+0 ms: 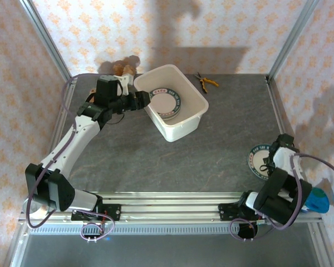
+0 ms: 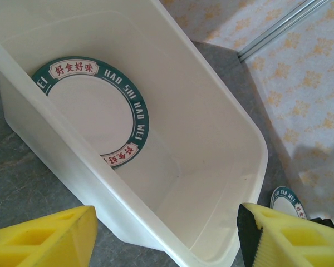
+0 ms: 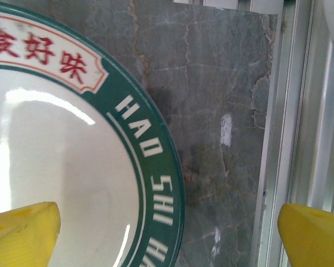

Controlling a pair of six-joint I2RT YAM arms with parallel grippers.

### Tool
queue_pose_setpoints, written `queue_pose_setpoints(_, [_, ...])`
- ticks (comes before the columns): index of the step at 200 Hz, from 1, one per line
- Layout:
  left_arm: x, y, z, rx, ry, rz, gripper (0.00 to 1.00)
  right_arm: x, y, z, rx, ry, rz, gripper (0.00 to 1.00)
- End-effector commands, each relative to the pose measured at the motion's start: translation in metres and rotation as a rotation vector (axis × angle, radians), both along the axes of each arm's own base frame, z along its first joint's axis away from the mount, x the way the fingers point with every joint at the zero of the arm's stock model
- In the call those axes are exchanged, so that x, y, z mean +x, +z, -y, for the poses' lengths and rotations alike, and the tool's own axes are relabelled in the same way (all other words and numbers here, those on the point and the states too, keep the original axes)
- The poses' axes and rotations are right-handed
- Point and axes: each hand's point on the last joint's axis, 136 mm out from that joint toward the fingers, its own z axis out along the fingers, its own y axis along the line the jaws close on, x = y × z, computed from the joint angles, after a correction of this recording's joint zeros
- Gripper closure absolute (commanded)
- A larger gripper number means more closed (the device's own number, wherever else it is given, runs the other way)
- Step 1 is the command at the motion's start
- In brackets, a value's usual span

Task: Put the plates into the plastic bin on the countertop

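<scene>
Dark grey stone-look countertop framed by aluminium rails. At rear centre, skewed to the rails: large white rectangular plastic bin with rounded corners and rolled rim, upright, top open. Left arm stretched from the near-left base up to the bin's left rim. Right arm folded up at near right. Inside the bin, flat on the floor toward its left end: round white plate with dark green rim and red lettering, rim text "HAO SHI HAO WEI" readable in the left wrist view. Possibly more stacked beneath; cannot tell. Second green-rimmed white plate flat on the countertop at far right, well apart from the bin, partly under the right arm's wrist. Same print on it, seen close up from the right wrist. Left gripper hovering just at the bin's left rim, looking down into it. Yellow fingers spread well apart, gripping nothing, only bin wall below the gap. Right gripper over the second plate's edge, jaws at full spread and empty, one yellow finger above the plate, the other out toward the front rail. Contact with the plate: cannot tell. Smallest: yellow-handled pliers lying at the rear of the countertop, near the bin's back right corner, not touching it.
</scene>
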Motion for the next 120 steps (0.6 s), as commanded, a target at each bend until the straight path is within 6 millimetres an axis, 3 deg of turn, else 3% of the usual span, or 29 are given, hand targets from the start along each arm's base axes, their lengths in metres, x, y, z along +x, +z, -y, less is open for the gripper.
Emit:
queue_pose_setpoints(1, [0.007,0.013,0.001,0.031,0.010,0.036,0.32,0.010,-0.001,0.012,-0.014,0.032,-0.008,0.00])
queue_pose_setpoints(69, [0.017,0.012,0.004,0.064,0.019,0.022,0.32,0.032,-0.011,0.019,-0.012,0.071,0.052,0.00])
queue_pose_setpoints(120, [0.022,0.010,0.009,0.063,0.013,0.011,0.32,0.044,-0.019,0.005,0.055,0.113,0.128,0.11])
